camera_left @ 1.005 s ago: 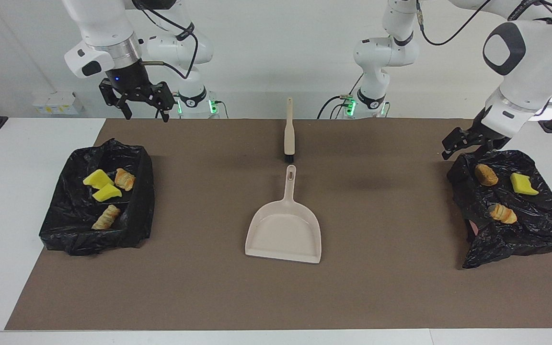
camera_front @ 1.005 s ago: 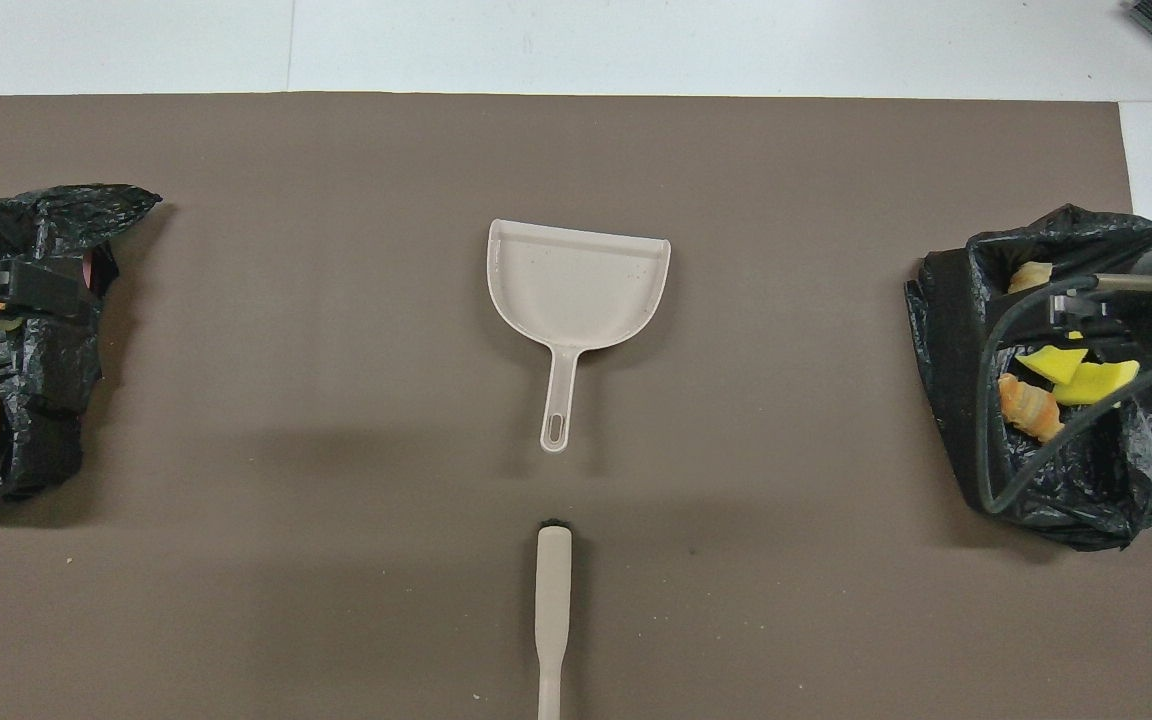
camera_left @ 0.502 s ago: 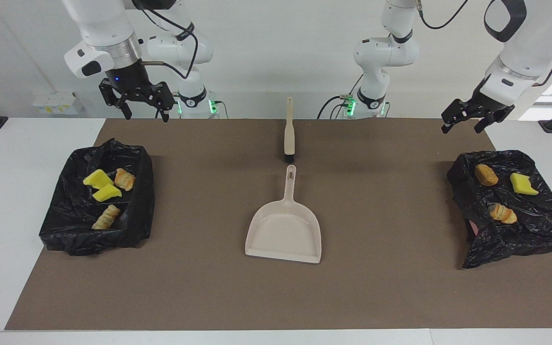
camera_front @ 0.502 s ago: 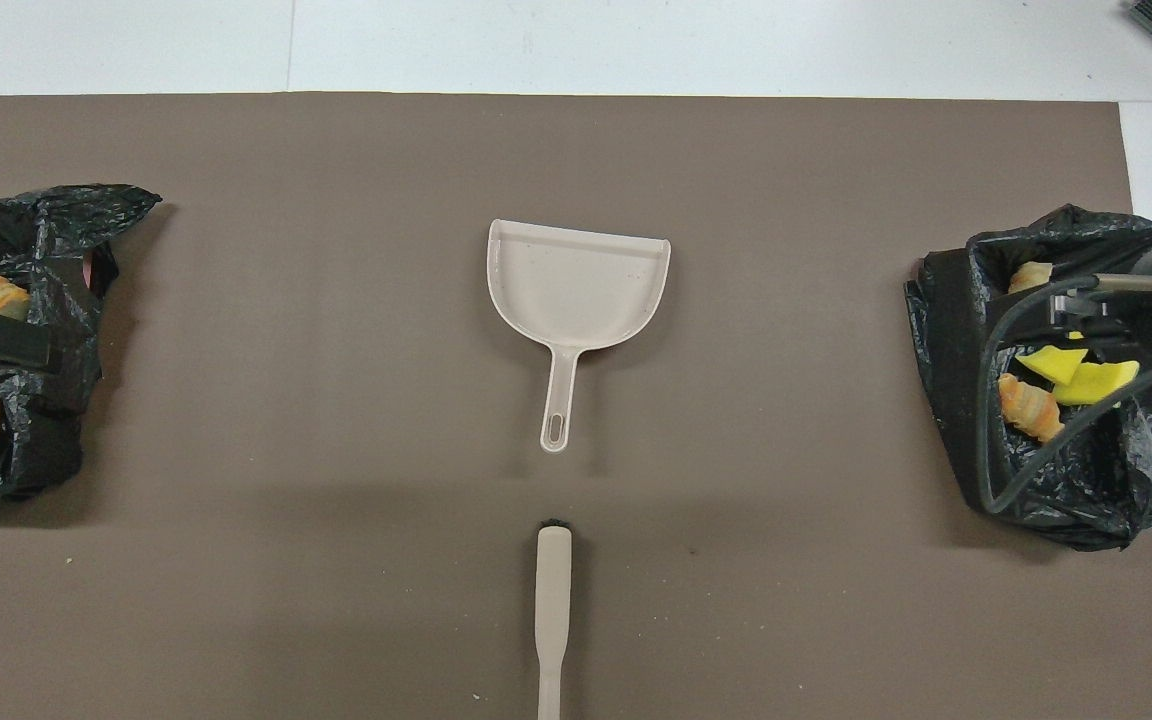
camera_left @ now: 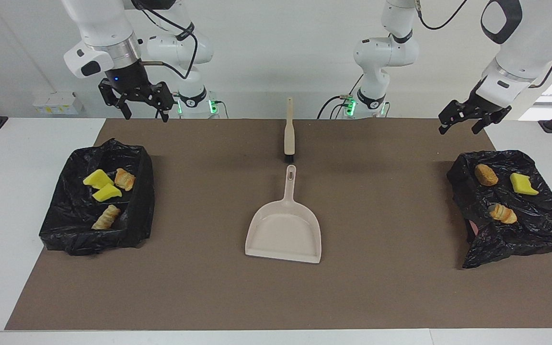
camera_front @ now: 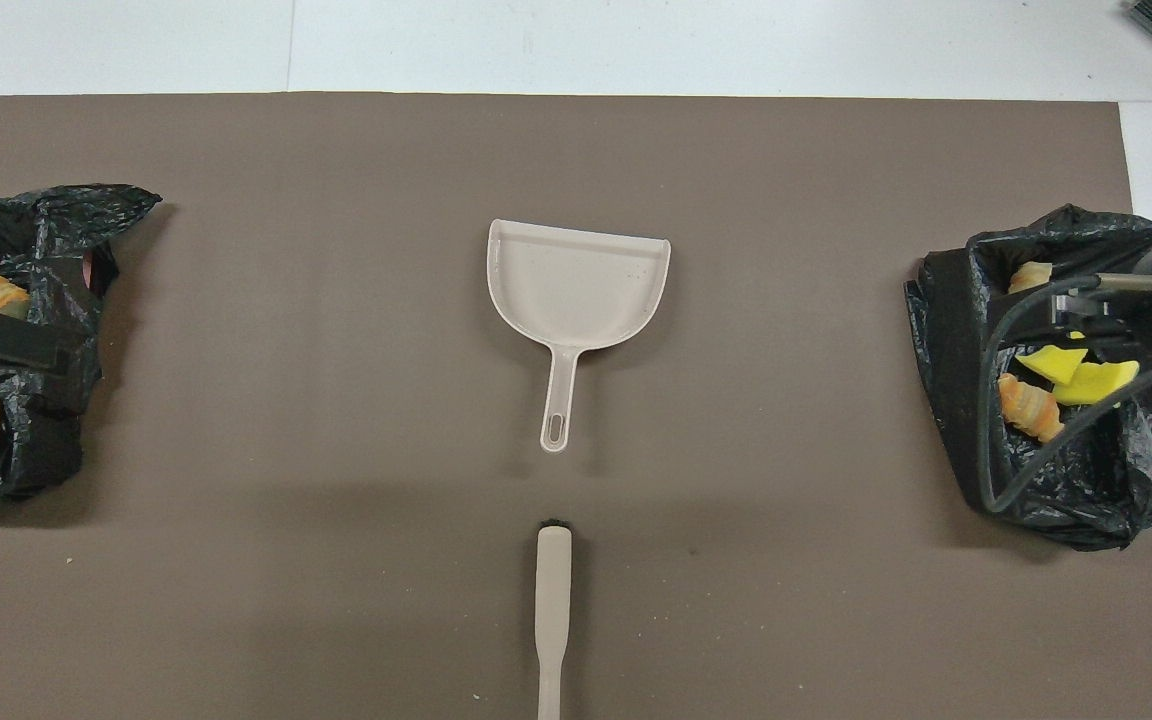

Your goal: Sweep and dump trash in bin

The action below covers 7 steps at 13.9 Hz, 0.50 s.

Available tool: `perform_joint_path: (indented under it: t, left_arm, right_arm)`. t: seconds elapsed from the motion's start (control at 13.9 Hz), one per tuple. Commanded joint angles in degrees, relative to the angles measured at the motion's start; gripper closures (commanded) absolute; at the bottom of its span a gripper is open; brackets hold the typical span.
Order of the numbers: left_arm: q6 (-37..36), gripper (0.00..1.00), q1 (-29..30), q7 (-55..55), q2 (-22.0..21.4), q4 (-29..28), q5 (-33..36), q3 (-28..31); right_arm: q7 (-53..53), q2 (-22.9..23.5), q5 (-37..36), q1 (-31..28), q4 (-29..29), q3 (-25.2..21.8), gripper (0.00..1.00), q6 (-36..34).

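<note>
Lifted clear, my left gripper (camera_left: 459,124) hangs spread and empty at upper right; right gripper (camera_left: 143,110) spread, waiting upper left. All trash (camera_left: 105,191) sits in both bins (camera_left: 134,230); dustpan (camera_left: 283,235) centre, nothing left.

1. The beige dustpan (camera_left: 284,232) lies mid-mat, and the brush (camera_left: 289,129) just beside its handle end, nearer the robots, blocks that lane.
2. Toward both ends from the dustpan, bare brown mat (camera_left: 376,201) gives open passage.
3. Well apart from the dustpan, a black-lined bin (camera_left: 97,211) and another bin (camera_left: 515,211) close each end.
</note>
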Motion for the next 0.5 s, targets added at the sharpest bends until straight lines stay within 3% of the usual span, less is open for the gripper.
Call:
perform_joint_path:
  t: [0.0,0.43]
  left_arm:
    - [1.13,0.00,-0.61,-0.12,-1.06,-1.47,1.19,0.25]
    - [1.04,0.00,-0.61,-0.12,-1.14,-1.74,1.19,0.25]
  right_arm:
    - [-1.04,-1.11,1.08,-0.97,-1.13,0.30,0.00,-0.06]
    - [-1.13,-1.20,0.99,-0.97,-1.22,0.30,0.00,-0.23]
